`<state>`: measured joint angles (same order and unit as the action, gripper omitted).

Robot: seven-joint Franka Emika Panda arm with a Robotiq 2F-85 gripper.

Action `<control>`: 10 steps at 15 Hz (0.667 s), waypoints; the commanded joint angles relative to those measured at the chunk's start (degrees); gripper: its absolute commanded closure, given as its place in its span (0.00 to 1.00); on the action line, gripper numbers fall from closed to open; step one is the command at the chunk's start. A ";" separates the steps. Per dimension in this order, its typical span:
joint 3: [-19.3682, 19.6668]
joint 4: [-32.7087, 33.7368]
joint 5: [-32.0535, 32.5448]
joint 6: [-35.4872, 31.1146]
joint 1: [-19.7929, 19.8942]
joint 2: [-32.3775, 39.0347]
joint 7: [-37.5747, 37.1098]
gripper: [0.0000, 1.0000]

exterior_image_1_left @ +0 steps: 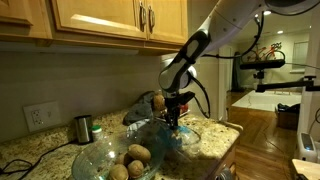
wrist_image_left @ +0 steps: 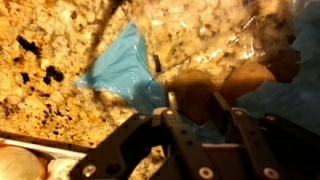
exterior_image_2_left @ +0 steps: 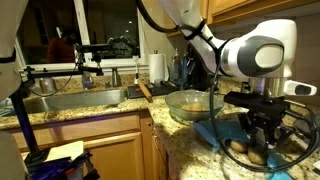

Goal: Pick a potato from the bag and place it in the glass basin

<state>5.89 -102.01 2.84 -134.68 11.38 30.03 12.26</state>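
1. The gripper [wrist_image_left: 203, 100] is hanging low over the light-blue plastic bag [wrist_image_left: 122, 68], which is lying on the speckled counter [wrist_image_left: 50, 40].
2. Its two fingers [wrist_image_left: 172, 120] are standing a little apart, and a brown potato [wrist_image_left: 245, 78] inside the bag is showing between and past them. I cannot tell if they are squeezing it or only sitting around it.
3. In an exterior view, the bag is lying just beside the glass basin [exterior_image_1_left: 95, 160]. The basin is already holding some other potatoes [exterior_image_1_left: 138, 154].
4. I think the robot is working on the grabbing step, so the job is not close to done.
5. To grab well, the fingers should be going down on both sides of the potato's fat middle. That way it is not popping out when they are closing.
6. The thin plastic is crinkling around the potato. Pinching plastic along with it could be dragging the whole bag up.
7. Lifting slowly and straight up is helping the potato slip free of the bag.
8. The basin is glass, so the potato should be going in low and gently, not dropping from high up.
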 commanded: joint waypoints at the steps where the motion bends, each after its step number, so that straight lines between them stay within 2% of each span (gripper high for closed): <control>1: -0.39 -0.06 -0.09 -1.67 0.48 0.88 0.53 0.38; 2: -0.42 -0.02 -0.06 -1.83 0.48 1.11 0.53 0.41; 3: -0.45 -0.02 -0.04 -1.96 0.48 1.27 0.54 0.50; 6: -0.49 0.01 -0.09 -2.03 0.52 1.30 0.53 0.55; 10: -0.55 0.14 -0.15 -1.99 0.59 1.40 0.57 0.48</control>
<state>5.58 -101.93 2.84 -135.47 11.38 30.93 12.26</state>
